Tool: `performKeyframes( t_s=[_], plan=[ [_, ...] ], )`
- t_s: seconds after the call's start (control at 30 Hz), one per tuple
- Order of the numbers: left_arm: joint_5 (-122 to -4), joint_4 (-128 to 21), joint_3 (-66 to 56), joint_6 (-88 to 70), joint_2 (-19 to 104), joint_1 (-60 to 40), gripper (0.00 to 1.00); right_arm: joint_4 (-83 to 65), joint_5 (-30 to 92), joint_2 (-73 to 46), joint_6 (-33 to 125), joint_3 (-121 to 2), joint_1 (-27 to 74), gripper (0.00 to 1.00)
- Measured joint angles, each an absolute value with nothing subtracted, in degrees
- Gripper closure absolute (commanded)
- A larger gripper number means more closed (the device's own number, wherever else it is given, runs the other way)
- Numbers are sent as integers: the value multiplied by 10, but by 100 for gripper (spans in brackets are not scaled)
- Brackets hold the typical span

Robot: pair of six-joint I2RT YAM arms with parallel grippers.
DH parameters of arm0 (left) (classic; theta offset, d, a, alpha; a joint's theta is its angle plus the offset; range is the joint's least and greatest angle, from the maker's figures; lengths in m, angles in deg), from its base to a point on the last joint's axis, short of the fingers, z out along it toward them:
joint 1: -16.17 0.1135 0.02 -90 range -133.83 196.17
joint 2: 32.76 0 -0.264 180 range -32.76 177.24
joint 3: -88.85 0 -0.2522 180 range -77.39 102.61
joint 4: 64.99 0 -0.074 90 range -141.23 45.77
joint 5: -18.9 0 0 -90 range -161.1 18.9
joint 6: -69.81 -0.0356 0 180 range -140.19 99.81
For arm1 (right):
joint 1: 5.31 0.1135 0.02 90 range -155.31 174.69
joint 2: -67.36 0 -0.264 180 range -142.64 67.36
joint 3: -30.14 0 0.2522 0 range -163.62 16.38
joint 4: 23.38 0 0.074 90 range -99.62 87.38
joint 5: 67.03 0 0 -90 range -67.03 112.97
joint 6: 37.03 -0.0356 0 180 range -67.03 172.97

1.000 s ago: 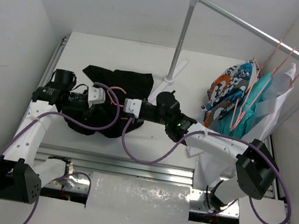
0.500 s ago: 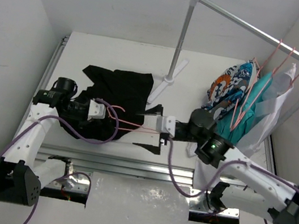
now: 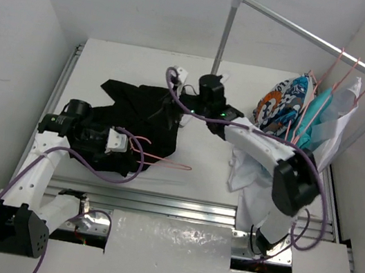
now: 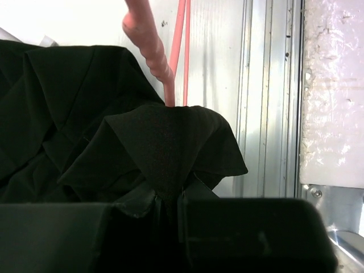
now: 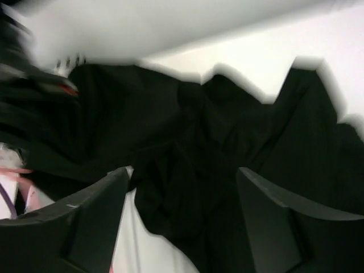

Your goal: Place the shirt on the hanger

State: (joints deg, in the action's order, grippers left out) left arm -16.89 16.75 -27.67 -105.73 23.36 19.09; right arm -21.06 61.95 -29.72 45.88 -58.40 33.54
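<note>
The black shirt lies crumpled on the white table, left of centre. My left gripper is at the shirt's near edge, shut on a raised fold of its fabric. The pink hanger sticks out rightward from that grip. In the left wrist view the hanger's wire runs down and vanishes under the pinched fold. My right gripper hovers over the shirt's far right part, open. Its fingers straddle black cloth with nothing gripped.
A clothes rail post stands behind the shirt. On the rail at the right hang an orange-blue patterned garment, a teal garment and a white one on pink hangers. A metal rail runs along the near edge.
My right gripper opened and its arm swung from the hanger's right end back to the far side, above the shirt. The hanger's right end now lies free. The left gripper stayed shut.
</note>
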Motion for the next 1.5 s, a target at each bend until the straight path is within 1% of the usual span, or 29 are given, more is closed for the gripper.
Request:
performKeyframes(
  t_s=[0.2, 0.37, 0.63, 0.7, 0.8, 0.87, 0.9, 0.93, 0.97, 1.0, 1.1, 1.17, 1.27, 1.33, 1.5],
  plan=[
    [-183, 175, -277, -1059, 228, 191, 100, -154, 641, -454, 438, -638, 336, 16],
    [-185, 173, -273, -1058, 234, 191, 100, -81, 664, -558, 443, -734, 339, 15],
    [-182, 158, -258, -1052, 248, 192, 100, -26, 696, -599, 479, -757, 356, 20],
    [-180, 158, -252, -1051, 250, 192, 100, -18, 696, -609, 492, -761, 364, 24],
    [-176, 156, -242, -1050, 250, 192, 100, -14, 697, -628, 500, -762, 375, 40],
    [-170, 154, -236, -1047, 250, 191, 100, -19, 696, -644, 493, -762, 381, 44],
    [-166, 153, -232, -1045, 251, 192, 100, -23, 696, -650, 489, -762, 383, 49],
    [-163, 153, -230, -1043, 251, 191, 100, -30, 695, -657, 484, -760, 385, 57],
    [-160, 152, -229, -1041, 251, 192, 100, -40, 694, -659, 478, -756, 386, 71],
    [-158, 150, -228, -1039, 251, 192, 100, -50, 694, -660, 472, -751, 386, 100],
    [-155, 147, -226, -1035, 251, 192, 100, -79, 677, -654, 450, -733, 383, 100],
    [-154, 146, -226, -1032, 251, 194, 100, -109, 643, -620, 431, -676, 374, 100],
    [-156, 139, -226, -1019, 251, 201, 100, -117, 582, -531, 399, -577, 337, 100],
    [-163, 116, -225, -992, 251, 209, 100, -126, 543, -465, 385, -535, 308, 100],
    [-198, 26, -225, -911, 251, 216, 100, -141, 443, -302, 387, -497, 281, 100]
  ],
)
